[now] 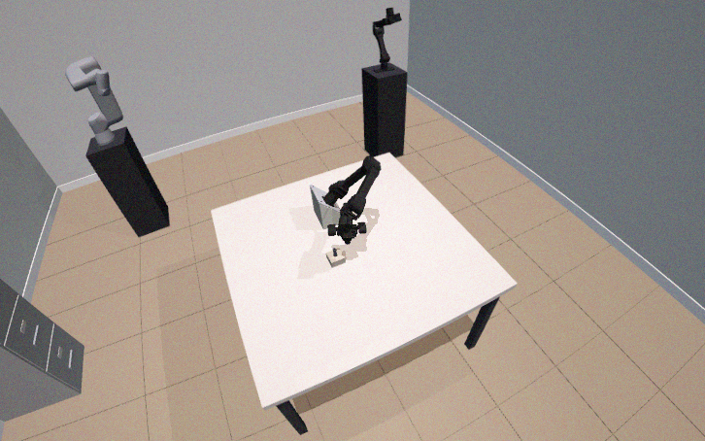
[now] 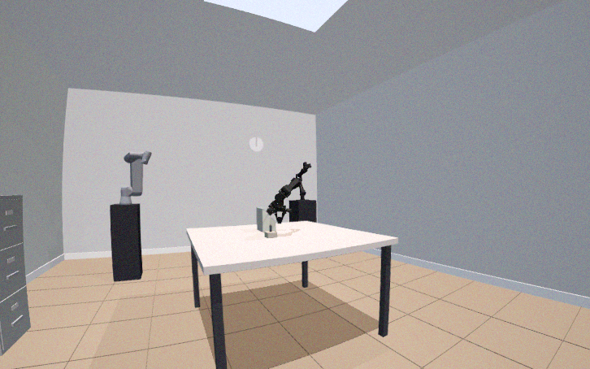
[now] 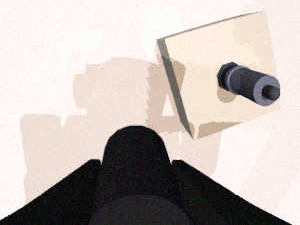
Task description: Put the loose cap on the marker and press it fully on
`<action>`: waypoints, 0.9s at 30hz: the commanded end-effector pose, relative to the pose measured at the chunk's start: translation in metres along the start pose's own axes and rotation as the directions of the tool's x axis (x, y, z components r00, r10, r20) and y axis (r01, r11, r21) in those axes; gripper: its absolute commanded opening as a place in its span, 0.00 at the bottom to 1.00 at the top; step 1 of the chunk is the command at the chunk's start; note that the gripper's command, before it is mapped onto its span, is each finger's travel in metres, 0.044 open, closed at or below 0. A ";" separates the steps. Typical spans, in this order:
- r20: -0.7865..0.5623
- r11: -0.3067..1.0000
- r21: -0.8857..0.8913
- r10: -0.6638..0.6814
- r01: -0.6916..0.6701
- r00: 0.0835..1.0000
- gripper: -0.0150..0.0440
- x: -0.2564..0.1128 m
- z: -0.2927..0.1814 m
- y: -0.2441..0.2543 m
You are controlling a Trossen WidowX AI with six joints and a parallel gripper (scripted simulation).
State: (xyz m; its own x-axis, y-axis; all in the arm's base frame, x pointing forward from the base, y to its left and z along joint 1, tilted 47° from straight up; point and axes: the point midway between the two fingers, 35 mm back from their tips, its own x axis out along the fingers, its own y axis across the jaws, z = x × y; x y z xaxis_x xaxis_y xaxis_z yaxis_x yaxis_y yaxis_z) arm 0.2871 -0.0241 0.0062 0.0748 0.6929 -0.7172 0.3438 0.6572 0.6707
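The pale holder block [image 1: 338, 261] [image 2: 271, 235] [image 3: 200, 54] sits on the white table [image 1: 385, 312] [image 2: 330, 243]. The dark marker [image 1: 335, 252] [image 2: 271, 227] [image 3: 247, 84] stands upright in it, with its bare tip showing in the wrist view. My gripper [image 1: 348, 240] [image 2: 279, 219] [image 3: 136, 169] is shut on the black cap [image 3: 135, 144], which sits between both fingers. The cap is held up above the table, off the marker, a little behind and to the right of the block in the top view. The cap's open end is hidden.
A grey-white angled panel [image 1: 324, 212] [image 2: 260, 219] stands on the table beside the arm, behind the block. Off the table, a grey arm [image 1: 106, 101] [image 2: 136, 175] and a black arm [image 1: 381, 44] stand on dark pedestals. A filing cabinet [image 1: 41, 343] [image 2: 13, 261] is at the left.
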 end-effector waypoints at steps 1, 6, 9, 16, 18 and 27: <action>-0.004 1.000 -0.002 -0.003 0.003 1.000 0.25 -0.003 0.009 -0.015; -0.005 1.000 -0.003 0.002 -0.002 1.000 0.25 -0.007 0.016 -0.029; -0.006 1.000 -0.004 0.006 -0.006 1.000 0.25 -0.009 0.019 -0.038; -0.009 1.000 -0.006 0.017 -0.017 1.000 0.25 -0.014 0.027 -0.058; -0.010 1.000 -0.007 0.020 -0.020 1.000 0.25 -0.015 0.029 -0.064; -0.011 1.000 -0.008 0.025 -0.025 1.000 0.25 -0.012 0.031 -0.071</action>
State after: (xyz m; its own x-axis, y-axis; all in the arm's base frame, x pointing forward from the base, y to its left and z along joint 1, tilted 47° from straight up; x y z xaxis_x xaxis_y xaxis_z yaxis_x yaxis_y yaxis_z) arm 0.2904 -0.0890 -0.0327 0.0797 0.7121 -0.6975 0.3390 0.6387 0.6908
